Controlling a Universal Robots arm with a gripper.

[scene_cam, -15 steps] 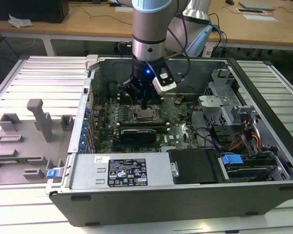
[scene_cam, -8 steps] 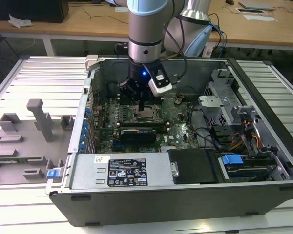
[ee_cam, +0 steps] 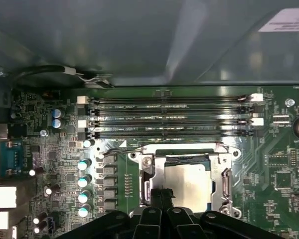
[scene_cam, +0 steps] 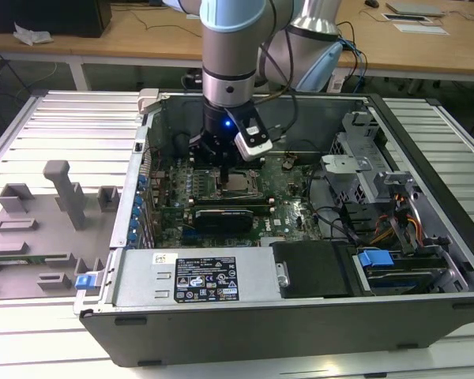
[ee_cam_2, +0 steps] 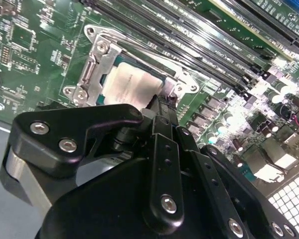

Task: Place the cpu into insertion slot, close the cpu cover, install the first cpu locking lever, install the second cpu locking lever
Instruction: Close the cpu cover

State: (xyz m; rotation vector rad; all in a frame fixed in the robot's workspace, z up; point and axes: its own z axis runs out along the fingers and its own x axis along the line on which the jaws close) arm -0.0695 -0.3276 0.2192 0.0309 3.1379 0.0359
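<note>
Right now the arm [scene_cam: 231, 47] drops straight down from the top centre of the exterior view into the open case [scene_cam: 300, 316]. Its wrist is upright and the gripper [scene_cam: 223, 162] hangs low over the green board [scene_cam: 300, 209], a little above the middle of the frame.

In both wrist views the black fingers [ee_cam_2: 162, 107] are pressed together into one narrow tip, with nothing visible between them. The gripper [ee_cam_2: 162, 102] points down at the near edge of the cpu [ee_cam_2: 132, 87]; I cannot tell whether it touches.

The cpu [ee_cam: 189, 181] is a dull silver square lying flat in the slot [ee_cam: 184, 159], whose dark rim shows beside it. The grey cover [ee_cam: 224, 179] lies down around the chip, framing it through its window. A thin lever [ee_cam: 159, 148] runs along the cover's side nearest the memory slots [ee_cam: 169, 117]; whether it is latched I cannot tell.

In the exterior view the cpu [scene_cam: 241, 183] sits just to the exterior view's right of the gripper, near the frame's middle.
</note>
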